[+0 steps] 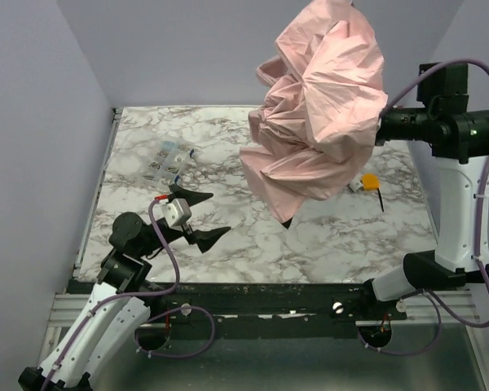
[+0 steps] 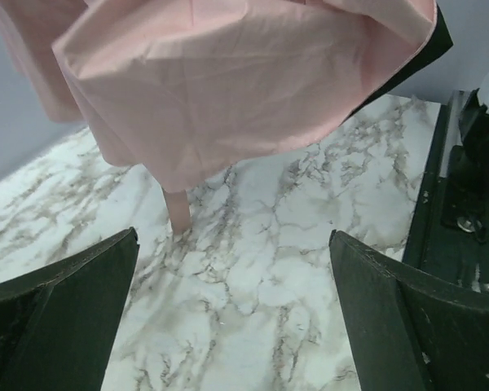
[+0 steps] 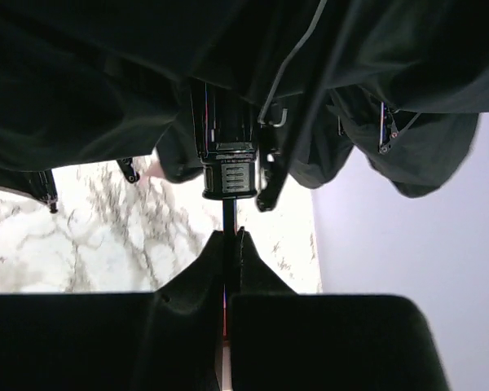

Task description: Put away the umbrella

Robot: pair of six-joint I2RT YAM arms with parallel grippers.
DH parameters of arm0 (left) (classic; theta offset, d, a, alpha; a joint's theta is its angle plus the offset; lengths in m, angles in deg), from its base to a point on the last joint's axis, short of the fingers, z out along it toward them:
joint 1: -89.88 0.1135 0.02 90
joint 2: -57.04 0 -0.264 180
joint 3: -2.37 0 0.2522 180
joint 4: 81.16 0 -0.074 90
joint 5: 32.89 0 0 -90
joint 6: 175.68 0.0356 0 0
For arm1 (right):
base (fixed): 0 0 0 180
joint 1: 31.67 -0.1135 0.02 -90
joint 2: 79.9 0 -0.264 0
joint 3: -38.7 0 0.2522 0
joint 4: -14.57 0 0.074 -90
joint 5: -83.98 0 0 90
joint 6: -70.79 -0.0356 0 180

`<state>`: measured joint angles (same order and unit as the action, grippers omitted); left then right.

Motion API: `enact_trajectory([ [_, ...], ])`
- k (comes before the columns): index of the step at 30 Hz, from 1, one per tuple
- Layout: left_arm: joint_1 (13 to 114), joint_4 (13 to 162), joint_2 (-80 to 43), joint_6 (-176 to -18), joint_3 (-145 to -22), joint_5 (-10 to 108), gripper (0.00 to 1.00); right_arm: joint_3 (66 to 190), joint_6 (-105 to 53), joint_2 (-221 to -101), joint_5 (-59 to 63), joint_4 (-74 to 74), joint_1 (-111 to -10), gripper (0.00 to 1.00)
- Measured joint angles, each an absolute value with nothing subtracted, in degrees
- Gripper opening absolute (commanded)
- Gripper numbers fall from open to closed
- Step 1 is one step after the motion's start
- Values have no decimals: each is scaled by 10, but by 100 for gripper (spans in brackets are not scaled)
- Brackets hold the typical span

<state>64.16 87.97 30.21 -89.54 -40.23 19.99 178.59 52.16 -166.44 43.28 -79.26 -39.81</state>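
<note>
The umbrella (image 1: 322, 106) is a pale pink, loosely collapsed canopy held high over the table's right half. My right gripper (image 1: 381, 129) reaches into it from the right. In the right wrist view this gripper (image 3: 231, 236) is shut on the thin dark shaft (image 3: 229, 213), just below the black runner (image 3: 229, 175) and the canopy's dark underside. My left gripper (image 1: 197, 216) is open and empty, well above the table left of the canopy. In the left wrist view it (image 2: 233, 236) faces the pink fabric (image 2: 228, 73), with a pink strap (image 2: 179, 210) hanging down to the marble.
A small orange object (image 1: 368, 181) lies on the marble table (image 1: 310, 244) under the canopy's right edge. A clear plastic packet (image 1: 167, 160) lies at the back left. Grey walls close in the left, back and right.
</note>
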Motion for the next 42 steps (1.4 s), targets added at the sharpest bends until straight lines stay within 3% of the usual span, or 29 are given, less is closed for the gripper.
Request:
enact_trajectory([
  [7, 643, 963, 287, -852, -368, 201, 99, 1862, 453, -1666, 468, -797, -399, 1],
  [18, 678, 1019, 198, -850, -392, 209, 98, 1819, 366, -1728, 434, -811, -408, 0],
  [23, 678, 1107, 154, -761, -292, 126, 98, 1826, 327, -1739, 433, -817, -408, 0],
  [33, 686, 1292, -38, -748, -289, 53, 98, 1886, 267, -1720, 473, -815, -409, 0],
  [42, 663, 1431, -214, -775, -338, 52, 91, 1887, 229, -1691, 489, -806, -410, 0],
])
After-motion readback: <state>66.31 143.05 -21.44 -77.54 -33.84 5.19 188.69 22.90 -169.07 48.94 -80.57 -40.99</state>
